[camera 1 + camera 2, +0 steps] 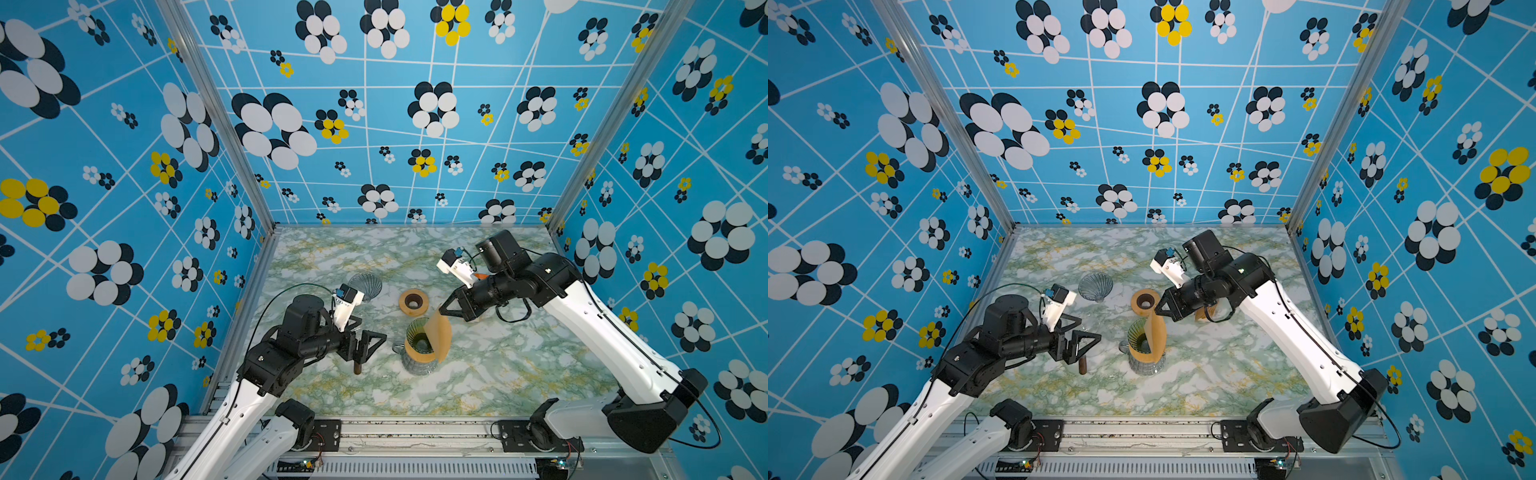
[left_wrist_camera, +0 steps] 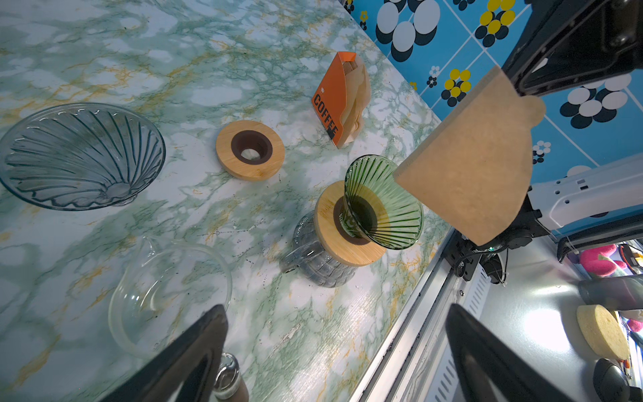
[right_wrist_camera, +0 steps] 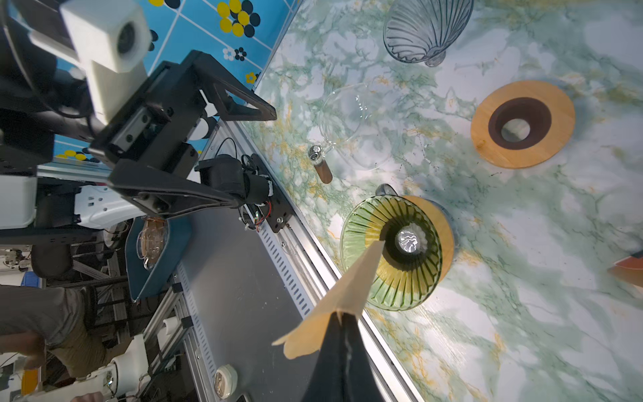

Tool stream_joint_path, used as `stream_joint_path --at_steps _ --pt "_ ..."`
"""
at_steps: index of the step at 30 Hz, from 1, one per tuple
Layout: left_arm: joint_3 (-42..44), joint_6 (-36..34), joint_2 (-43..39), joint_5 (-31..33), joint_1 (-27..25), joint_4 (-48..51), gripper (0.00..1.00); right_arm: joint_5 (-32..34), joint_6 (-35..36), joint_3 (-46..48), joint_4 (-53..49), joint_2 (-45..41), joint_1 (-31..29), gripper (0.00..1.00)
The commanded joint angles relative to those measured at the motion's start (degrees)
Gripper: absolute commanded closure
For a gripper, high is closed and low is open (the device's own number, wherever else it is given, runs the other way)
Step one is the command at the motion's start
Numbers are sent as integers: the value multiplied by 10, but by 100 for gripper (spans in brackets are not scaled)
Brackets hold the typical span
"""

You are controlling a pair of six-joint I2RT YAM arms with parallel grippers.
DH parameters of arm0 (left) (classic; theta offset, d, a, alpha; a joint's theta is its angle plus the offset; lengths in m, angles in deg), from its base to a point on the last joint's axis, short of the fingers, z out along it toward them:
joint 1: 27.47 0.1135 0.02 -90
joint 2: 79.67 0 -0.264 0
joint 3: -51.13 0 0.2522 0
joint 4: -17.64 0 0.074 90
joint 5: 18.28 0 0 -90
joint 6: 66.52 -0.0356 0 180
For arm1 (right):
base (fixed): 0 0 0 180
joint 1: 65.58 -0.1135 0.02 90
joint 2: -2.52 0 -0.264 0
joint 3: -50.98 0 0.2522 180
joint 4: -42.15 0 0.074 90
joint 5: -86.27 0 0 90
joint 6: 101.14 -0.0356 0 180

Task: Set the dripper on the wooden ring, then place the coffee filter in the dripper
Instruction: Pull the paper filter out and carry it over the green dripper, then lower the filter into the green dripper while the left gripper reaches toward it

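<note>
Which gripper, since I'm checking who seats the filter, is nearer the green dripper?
Right. The right gripper, shut on the coffee filter, hangs close above the green dripper; the open left gripper stands off beside it.

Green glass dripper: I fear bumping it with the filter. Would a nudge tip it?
Probably top-heavy: the green dripper perches on a wooden ring atop a glass carafe, so a sideways nudge might tip it. Seemingly glass, so likely fragile.

On the marbled desk point(image 1: 498, 374) lie a clear ribbed glass dripper point(image 2: 81, 156), a wooden collar point(image 2: 249, 150) and an empty glass carafe point(image 2: 167, 296); an orange coffee-filter box point(image 2: 330, 101) stands upright
</note>
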Motion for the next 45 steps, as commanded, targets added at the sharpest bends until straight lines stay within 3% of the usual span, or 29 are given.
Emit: stream_joint_path --at_steps 1,12,20,31,37,42,45 --pt "7 0 -1 -9 5 -9 1 40 5 -17 -24 26 -17 98" --pt "7 0 -4 -4 5 -6 1 125 -39 -55 -6 75 -41 91" --pt "8 0 -3 -2 5 -6 1 143 -47 -68 -7 103 -41 85" --pt "-35 65 57 30 -13 -6 1 172 -67 -32 28 74 -42 61" --pt "-112 88 123 149 -96 31 1 195 -71 7 25 24 -42 38" --pt "-161 123 193 216 -162 41 1 218 -97 57 30 -24 -45 13" --pt "-178 155 221 237 -180 38 1 259 -106 68 17 -32 -52 5"
